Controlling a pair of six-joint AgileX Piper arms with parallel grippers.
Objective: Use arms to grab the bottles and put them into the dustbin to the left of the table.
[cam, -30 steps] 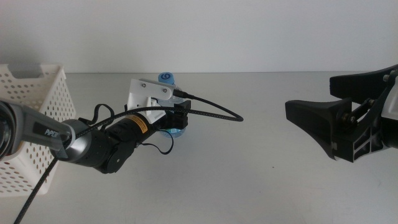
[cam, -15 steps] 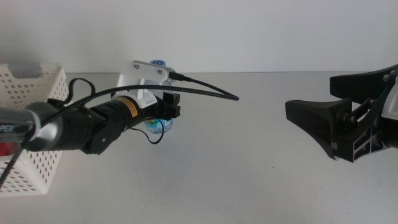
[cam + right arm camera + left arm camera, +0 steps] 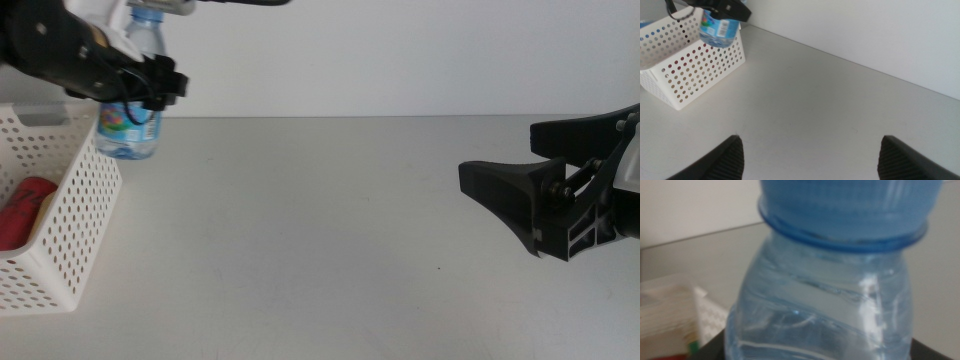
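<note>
The left pincer [image 3: 150,85] was clenched on the water bottle [image 3: 130,110] and held it up in the air, above the far corner of the dustbin [image 3: 70,215]. In the left wrist view the bottle [image 3: 825,295] filled almost the whole picture, so close that it looked blurry, and a bit of the white basket [image 3: 705,317] showed behind it. The dustbin sat at the left edge of the table [image 3: 320,230]. A red can [image 3: 25,210] lay inside it, against the holed wall. The right pincer [image 3: 500,190] waited at the right side, high over the table, with its jaws spread wide and nothing between them. From the right wrist view the bottle [image 3: 720,27] hung over the basket's [image 3: 695,70] rim. The wide grey table between the two arms lay flat, with a pale wall behind it.
</note>
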